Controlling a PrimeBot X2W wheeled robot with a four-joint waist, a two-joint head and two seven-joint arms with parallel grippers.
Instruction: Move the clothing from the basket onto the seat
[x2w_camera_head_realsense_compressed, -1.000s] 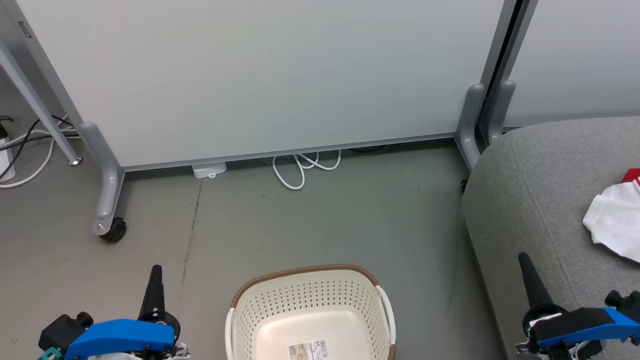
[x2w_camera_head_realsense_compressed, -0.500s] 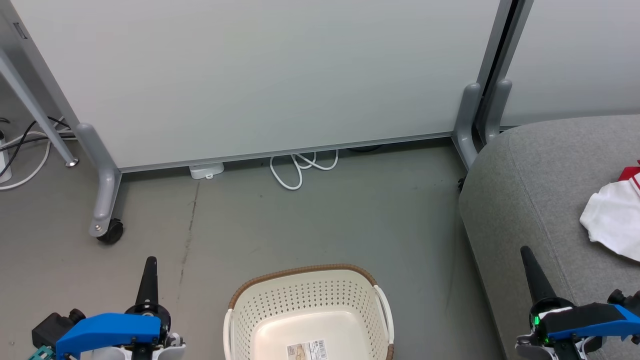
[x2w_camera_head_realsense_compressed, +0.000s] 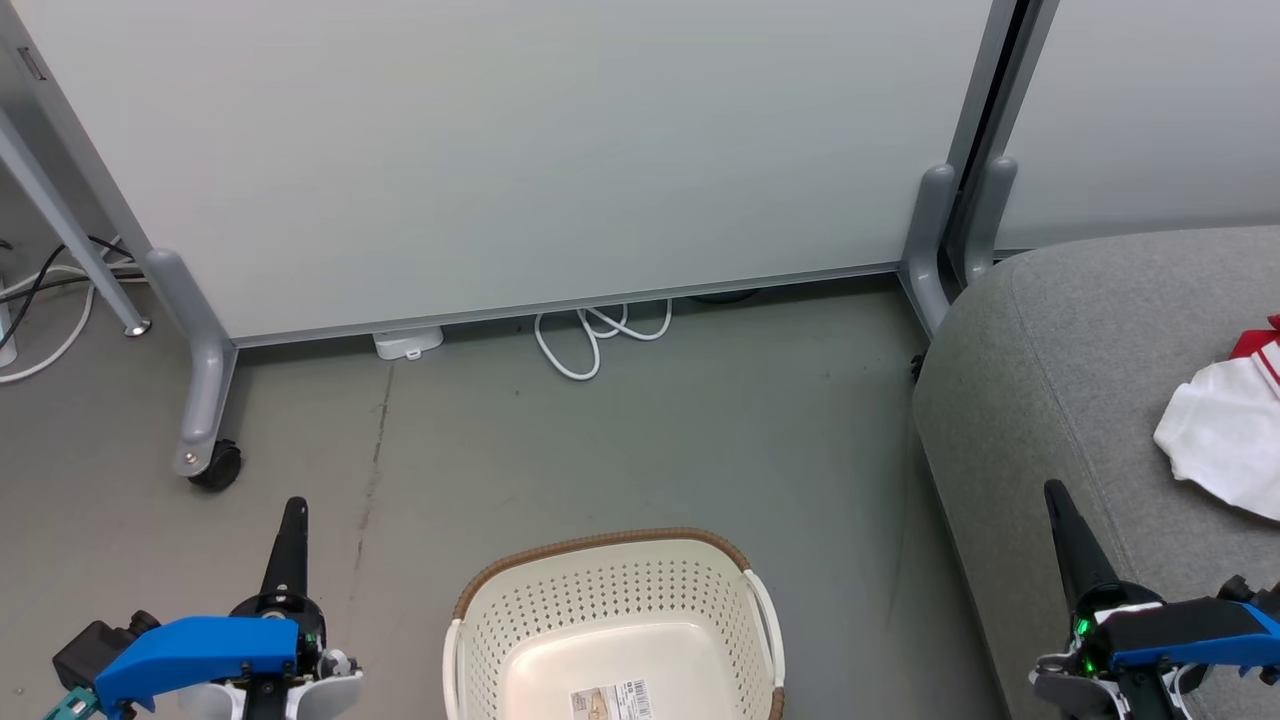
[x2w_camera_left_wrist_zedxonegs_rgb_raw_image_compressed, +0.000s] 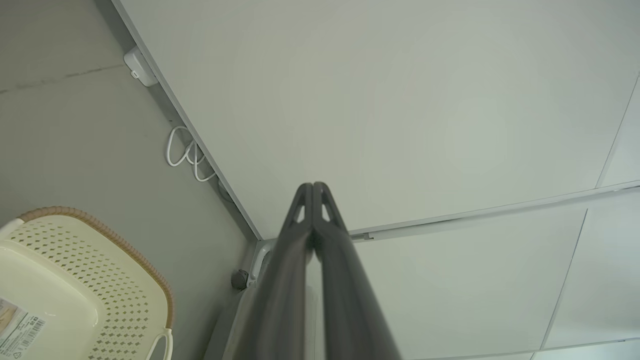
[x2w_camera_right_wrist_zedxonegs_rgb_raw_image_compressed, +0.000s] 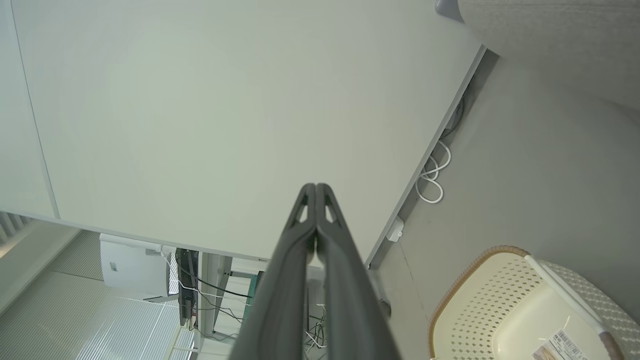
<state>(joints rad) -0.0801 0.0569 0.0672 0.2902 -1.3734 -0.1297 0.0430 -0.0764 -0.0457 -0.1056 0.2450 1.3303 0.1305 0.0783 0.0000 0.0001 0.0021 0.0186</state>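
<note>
Before a pale partition (x2w_camera_head_realsense_compressed: 550, 150) and a coiled white cable (x2w_camera_head_realsense_compressed: 590, 335), we hold left claw (x2w_camera_head_realsense_compressed: 292, 505) and right claw (x2w_camera_head_realsense_compressed: 1052, 490) pinched shut either side of the basket (x2w_camera_head_realsense_compressed: 600, 545), clothing (x2w_camera_head_realsense_compressed: 1215, 440) lying on the seat (x2w_camera_head_realsense_compressed: 1050, 350).

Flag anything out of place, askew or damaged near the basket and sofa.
Nothing looks damaged or spilled. The basket stands upright, and the clothing lies crumpled on the seat. A loose white cable lies looped on the floor under the partition, slightly untidy.
</note>
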